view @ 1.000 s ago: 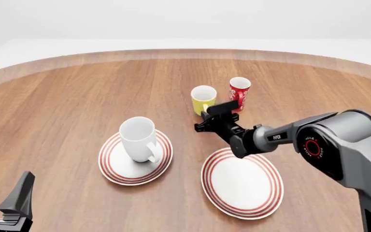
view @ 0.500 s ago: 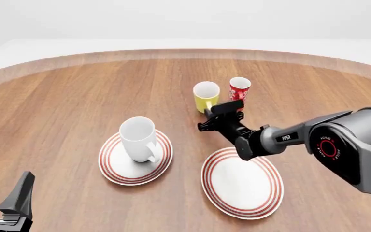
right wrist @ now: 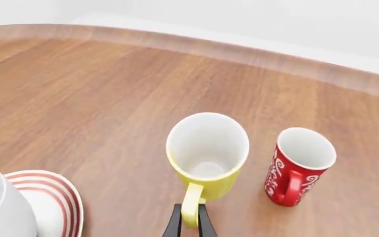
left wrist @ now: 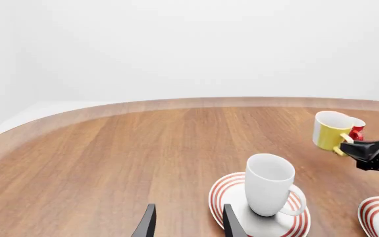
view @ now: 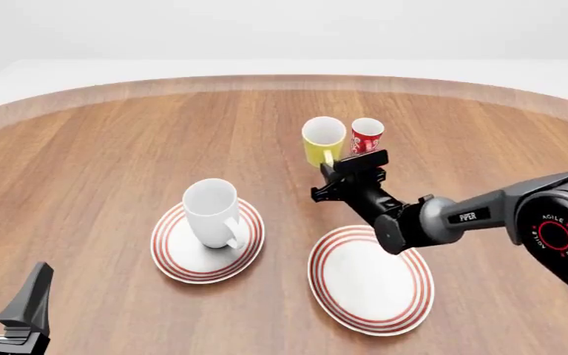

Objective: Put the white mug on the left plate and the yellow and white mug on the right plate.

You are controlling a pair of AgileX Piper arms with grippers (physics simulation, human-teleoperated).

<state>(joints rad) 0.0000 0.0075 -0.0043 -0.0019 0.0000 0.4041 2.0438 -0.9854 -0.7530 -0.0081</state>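
The white mug stands upright on the left plate. The yellow and white mug is held by its handle in my right gripper, a little above the table and beyond the right plate, which is bare. The right wrist view shows the fingers shut on the yellow handle of that mug. My left gripper is open and empty near the table's front left; in the left wrist view it points toward the white mug.
A slim red mug with white markings stands just right of the yellow mug, close to it; it also shows in the right wrist view. The wooden table's edge runs straight along the back.
My right gripper has lifted the yellow mug and carried it slightly right and away from its earlier spot. The left arm and the white mug have not moved.
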